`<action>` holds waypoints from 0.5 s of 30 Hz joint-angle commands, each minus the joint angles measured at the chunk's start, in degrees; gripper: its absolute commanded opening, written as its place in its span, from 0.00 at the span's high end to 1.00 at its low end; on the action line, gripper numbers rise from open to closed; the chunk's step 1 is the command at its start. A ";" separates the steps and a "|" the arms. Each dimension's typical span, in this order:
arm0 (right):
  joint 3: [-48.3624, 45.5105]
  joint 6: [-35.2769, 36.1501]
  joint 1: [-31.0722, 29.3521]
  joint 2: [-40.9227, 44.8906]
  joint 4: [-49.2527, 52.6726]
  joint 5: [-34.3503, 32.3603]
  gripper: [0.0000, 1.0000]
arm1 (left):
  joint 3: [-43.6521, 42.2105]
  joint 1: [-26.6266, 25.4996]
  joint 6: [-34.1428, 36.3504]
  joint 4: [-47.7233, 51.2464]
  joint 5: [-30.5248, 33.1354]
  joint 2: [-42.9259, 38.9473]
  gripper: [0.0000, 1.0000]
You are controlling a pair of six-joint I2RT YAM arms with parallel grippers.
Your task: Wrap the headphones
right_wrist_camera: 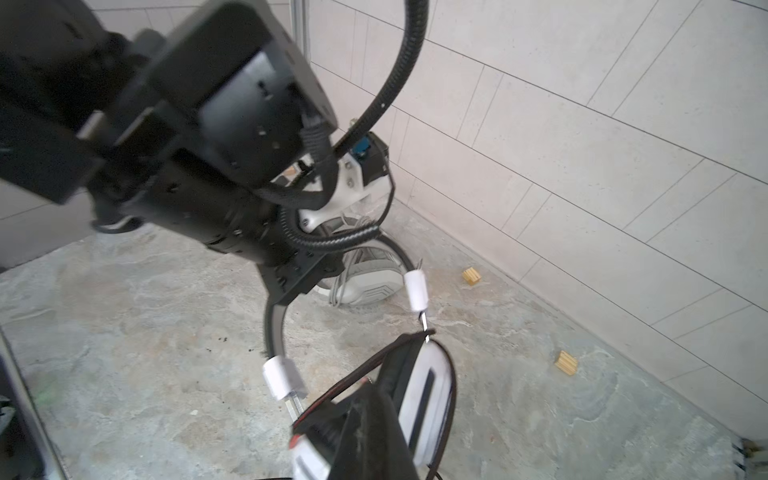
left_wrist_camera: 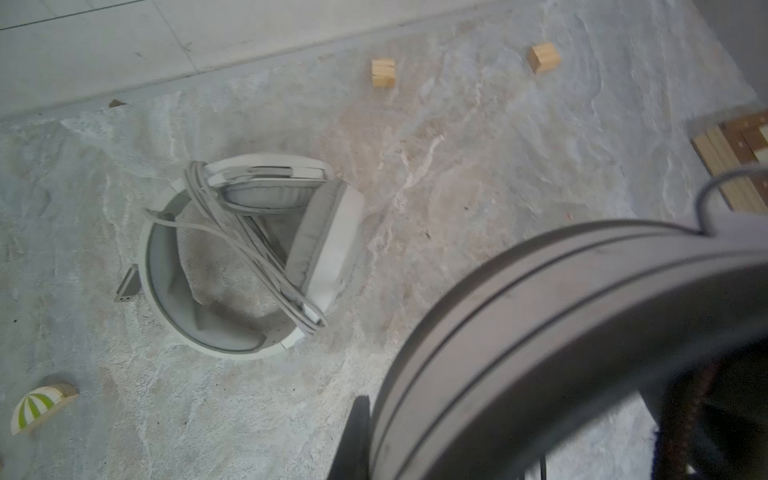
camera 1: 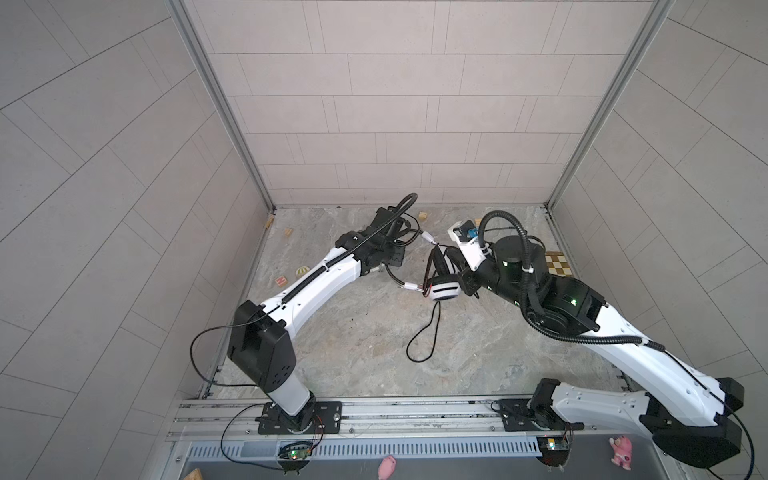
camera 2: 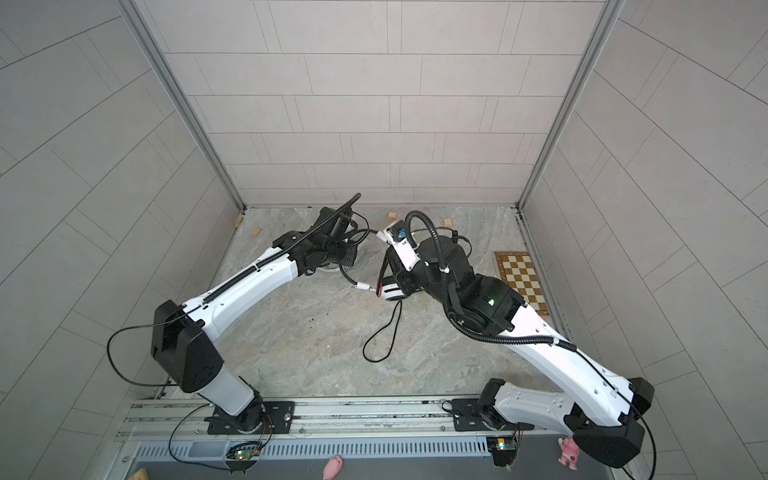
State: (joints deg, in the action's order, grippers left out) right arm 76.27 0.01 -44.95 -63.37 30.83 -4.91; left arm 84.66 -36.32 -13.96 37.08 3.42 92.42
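Grey cable (left_wrist_camera: 266, 262) around white headset (left_wrist_camera: 336, 245)

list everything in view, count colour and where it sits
grey stone-pattern table: one
white and light grey over-ear headphones: one, cable wrapped around them, back of the table, left of centre
black-and-white wire-band headphones: one, mid-table, held by the left tool
black cable: one, looping from them onto the table
pale wooden cubes: at least four, near the back wall
green-striped half-round block: one, table's left side
brown-and-cream chessboard: one, table's right edge
pink toys: two, front tray
left tool: black, shut on the headband
right tool: black, shut on the black cable
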 commanded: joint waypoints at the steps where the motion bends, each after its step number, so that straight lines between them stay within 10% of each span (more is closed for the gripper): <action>1: 3.07 2.89 4.61 -1.35 3.38 5.11 0.92 | -0.34 -1.86 4.27 3.94 -5.36 -4.93 1.00; 15: -1.92 0.15 12.91 -5.84 -1.68 9.96 0.89 | -7.53 -2.69 4.75 2.97 -26.32 -19.58 1.00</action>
State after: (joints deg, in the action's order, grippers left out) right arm 75.96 1.23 -32.95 -68.75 32.64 4.32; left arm 76.77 -38.96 -8.54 42.15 -13.87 75.22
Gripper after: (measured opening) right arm 0.109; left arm 0.080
